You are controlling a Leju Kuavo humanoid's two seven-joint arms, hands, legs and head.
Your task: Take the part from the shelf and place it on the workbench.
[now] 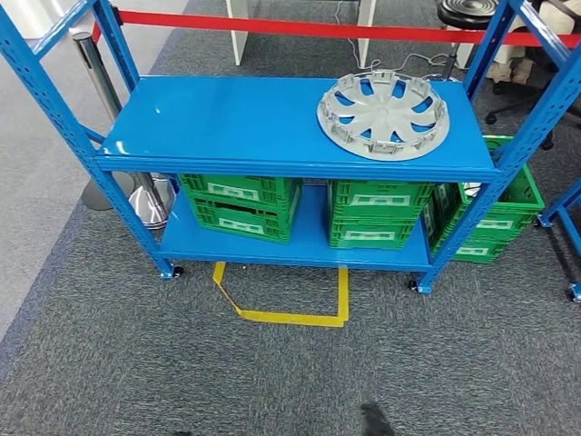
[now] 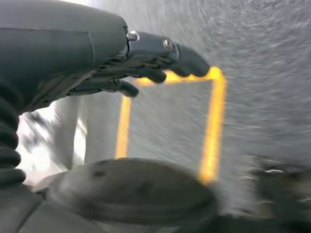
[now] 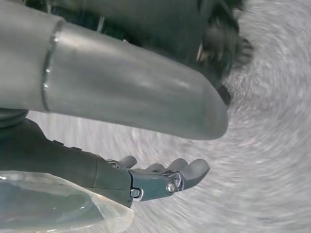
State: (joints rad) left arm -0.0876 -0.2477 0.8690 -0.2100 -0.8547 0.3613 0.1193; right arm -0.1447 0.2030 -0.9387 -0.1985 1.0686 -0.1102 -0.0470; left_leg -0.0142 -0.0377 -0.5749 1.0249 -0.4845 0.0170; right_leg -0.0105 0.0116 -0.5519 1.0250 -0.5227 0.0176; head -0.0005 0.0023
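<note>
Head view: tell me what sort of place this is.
Probably a workshop or warehouse storeroom. A blue metal shelf rack holds a silver wheel cover on top, green plastic crates sit below, and yellow floor tape marks a standing spot on grey carpet.

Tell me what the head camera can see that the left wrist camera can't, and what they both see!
The head view has the blue shelf with the silver wheel cover lying flat on the right side of its top level, green crates on the lower level, and a red barrier tape behind. The left wrist view has the left hand, empty, fingers stretched out and hanging above the floor. Both show the grey carpet and the yellow tape outline marked on it, seen in the wrist picture at.
</note>
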